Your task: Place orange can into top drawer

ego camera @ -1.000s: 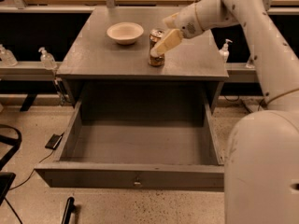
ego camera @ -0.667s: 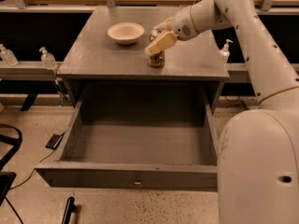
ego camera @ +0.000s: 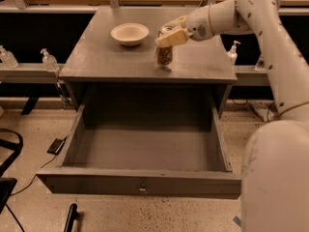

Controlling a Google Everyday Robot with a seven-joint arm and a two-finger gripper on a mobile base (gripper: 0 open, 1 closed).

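Note:
The orange can is held upright just above the grey cabinet top, right of centre near its front edge. My gripper reaches in from the right at the can's top, closing, with one cream finger in front of the can's rim and the other behind it. The can is lifted just off the cabinet top. The top drawer is pulled wide open below, its grey inside bare, with a small metal knob on the front panel.
A cream bowl sits on the cabinet top to the left of the can. Pump bottles stand on side ledges at left and right. My white arm fills the right side. A black chair edge is at lower left.
My gripper has closed on the can's top, so the fingers now hold it. The can has moved up slightly; the bowl and drawer have not moved.

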